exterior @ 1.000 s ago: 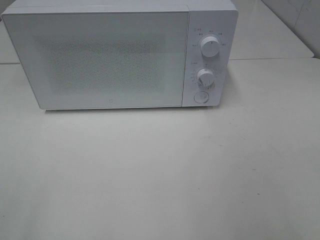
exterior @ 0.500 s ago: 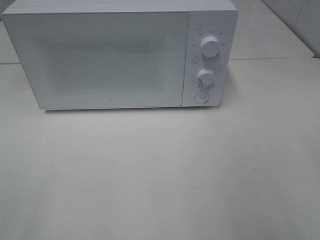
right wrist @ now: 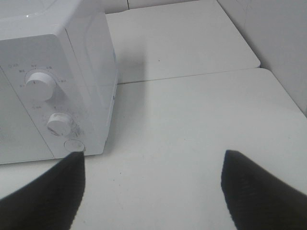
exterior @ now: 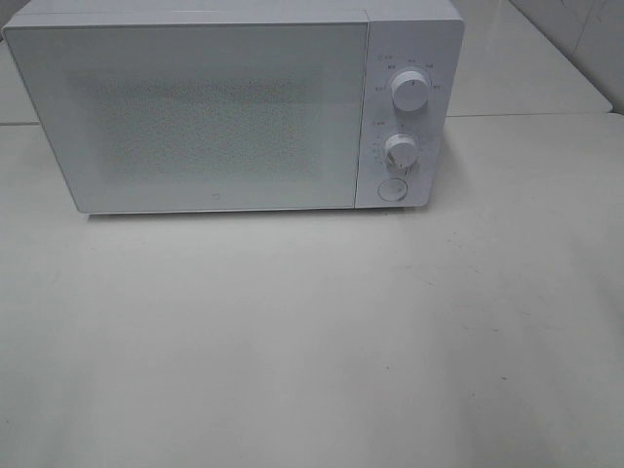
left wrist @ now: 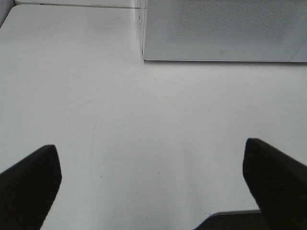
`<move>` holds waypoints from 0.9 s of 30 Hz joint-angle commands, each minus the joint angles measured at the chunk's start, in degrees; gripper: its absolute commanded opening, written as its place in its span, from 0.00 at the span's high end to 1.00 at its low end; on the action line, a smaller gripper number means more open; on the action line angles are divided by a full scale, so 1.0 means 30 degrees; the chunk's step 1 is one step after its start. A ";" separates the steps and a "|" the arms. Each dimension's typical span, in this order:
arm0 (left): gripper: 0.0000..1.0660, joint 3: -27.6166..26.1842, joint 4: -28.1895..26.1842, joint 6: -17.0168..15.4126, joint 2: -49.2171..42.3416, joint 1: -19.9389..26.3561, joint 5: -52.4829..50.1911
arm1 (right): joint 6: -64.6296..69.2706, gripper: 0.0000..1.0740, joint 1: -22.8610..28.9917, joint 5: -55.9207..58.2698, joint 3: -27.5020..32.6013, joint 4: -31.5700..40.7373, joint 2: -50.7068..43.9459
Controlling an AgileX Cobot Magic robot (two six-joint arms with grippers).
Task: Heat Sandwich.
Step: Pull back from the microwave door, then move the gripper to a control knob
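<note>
The sandwich is out of view in every frame. A white microwave [exterior: 234, 107] stands at the back of the table with its door shut; two knobs [exterior: 409, 90] and a round button [exterior: 392, 190] sit on its right panel. Neither arm shows in the exterior view. In the left wrist view my left gripper [left wrist: 153, 184] is open over bare table, facing the microwave door [left wrist: 220, 28]. In the right wrist view my right gripper [right wrist: 153, 184] is open with nothing between its fingers, near the microwave's control panel [right wrist: 45, 110].
The pale table [exterior: 312, 341] spreads in front of the microwave. A seam [right wrist: 192, 75] joins it to another table behind, on the right. A wall [right wrist: 278, 38] runs along the far right side.
</note>
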 commanded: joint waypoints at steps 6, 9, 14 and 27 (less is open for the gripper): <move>0.09 0.0057 -0.0191 0.0019 -0.0306 0.0019 -0.0248 | -0.0095 0.29 -0.0038 -0.5042 0.0057 -0.0038 0.3571; 0.09 0.0057 -0.0191 0.0019 -0.0306 0.0019 -0.0248 | -0.0095 0.29 -0.0038 -0.6131 0.0057 -0.0038 0.4374; 0.09 0.0057 -0.0191 0.0019 -0.0306 0.0019 -0.0248 | -0.0095 0.29 -0.0038 -1.0065 0.0516 0.0172 0.6914; 0.09 0.0057 -0.0191 0.0019 -0.0306 0.0019 -0.0248 | -0.0191 0.29 0.0382 -1.6444 0.2731 0.1719 1.0103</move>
